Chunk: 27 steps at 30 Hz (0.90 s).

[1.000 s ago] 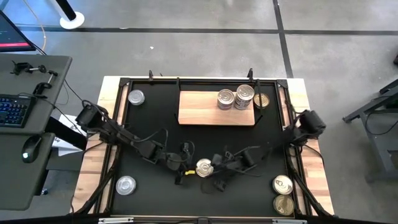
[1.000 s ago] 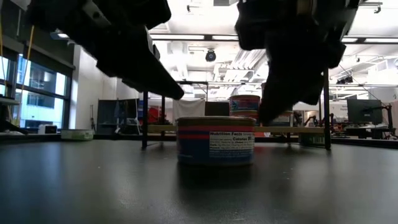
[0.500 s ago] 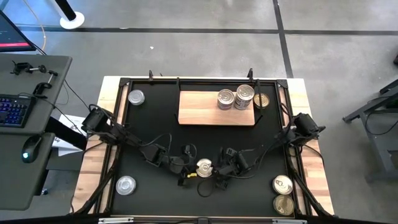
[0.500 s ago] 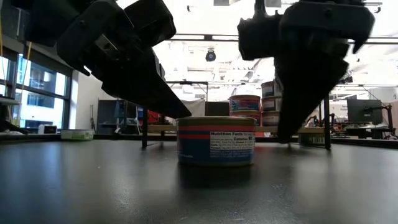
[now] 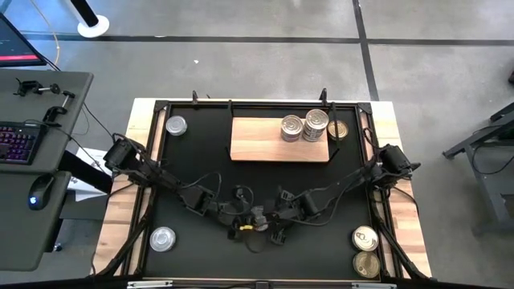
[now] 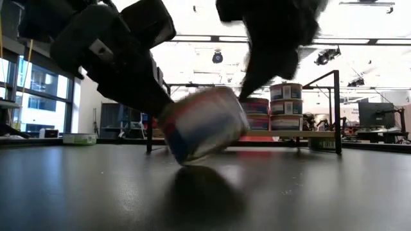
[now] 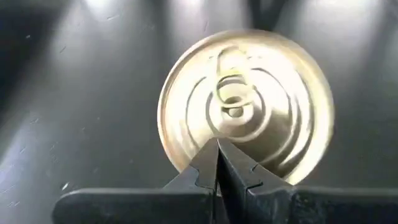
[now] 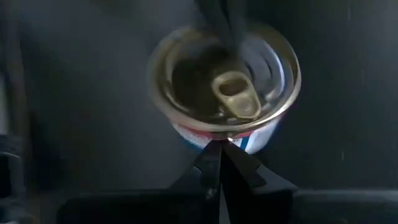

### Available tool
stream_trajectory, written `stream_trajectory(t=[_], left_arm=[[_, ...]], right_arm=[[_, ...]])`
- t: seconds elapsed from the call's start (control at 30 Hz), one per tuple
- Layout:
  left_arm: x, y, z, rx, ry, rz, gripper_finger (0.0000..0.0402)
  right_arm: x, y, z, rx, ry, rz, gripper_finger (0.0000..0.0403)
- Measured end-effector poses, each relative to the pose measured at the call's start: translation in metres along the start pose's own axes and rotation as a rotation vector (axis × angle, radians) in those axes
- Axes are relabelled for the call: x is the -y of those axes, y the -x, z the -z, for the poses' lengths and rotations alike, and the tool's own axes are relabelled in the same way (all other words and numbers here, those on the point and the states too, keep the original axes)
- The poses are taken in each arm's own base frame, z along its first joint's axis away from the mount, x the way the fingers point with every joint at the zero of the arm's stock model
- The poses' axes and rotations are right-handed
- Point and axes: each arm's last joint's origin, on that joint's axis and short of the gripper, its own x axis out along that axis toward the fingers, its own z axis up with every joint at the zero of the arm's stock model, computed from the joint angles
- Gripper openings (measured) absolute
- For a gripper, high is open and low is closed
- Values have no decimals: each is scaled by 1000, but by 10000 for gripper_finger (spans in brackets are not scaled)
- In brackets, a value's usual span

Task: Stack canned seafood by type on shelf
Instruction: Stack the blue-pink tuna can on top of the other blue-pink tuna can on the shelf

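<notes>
Tilted can (image 6: 204, 125): glossy printed paper-like label, blue and red bands; lid shiny gold-toned metal, ringed, pull tab. Mat (image 5: 193, 160): black, matt, faint sheen seen in low view. Shelf (image 5: 255, 138): pale wood, matt, grain visible. Table edge (image 5: 120, 217): light wood slats. Gripper fingers (image 7: 208, 167): dark, matt, plastic-looking.

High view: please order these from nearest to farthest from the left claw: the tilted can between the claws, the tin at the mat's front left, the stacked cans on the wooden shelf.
1. The tilted can, right beside the left claw, mid-front of the mat.
2. The front-left tin, toward the left arm's side.
3. The stacked cans, at the back on the shelf, right of centre.
</notes>
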Motion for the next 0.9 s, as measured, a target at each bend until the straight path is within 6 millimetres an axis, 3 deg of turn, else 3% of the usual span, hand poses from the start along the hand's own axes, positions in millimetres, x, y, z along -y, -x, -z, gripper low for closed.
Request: stream_trajectory(t=[0.13,0.23,0.33,0.47,0.57,0.7,0.8,0.9], left_arm=[[-4,2,12,-104,-37,-20,0],[-3,9,1,-66,-16,-13,0],[-7,15,8,-158,-47,-30,0],[-14,41,2,-181,-17,-69,0],[-22,65,18,-184,29,-140,0],[-27,100,30,-39,249,-159,0],[-28,118,44,8,343,-159,0],[-24,130,45,82,401,-152,0]], right_arm=[[-5,11,-15,61,30,-2,0],[-8,17,-23,70,81,-15,0],[-11,28,-32,56,139,-8,0],[-14,43,-46,70,241,-7,0],[-14,50,-58,75,301,-77,7],[-6,48,-67,42,419,-171,59],[-1,42,-69,22,532,-219,128],[-1,33,-68,18,632,-213,205]])
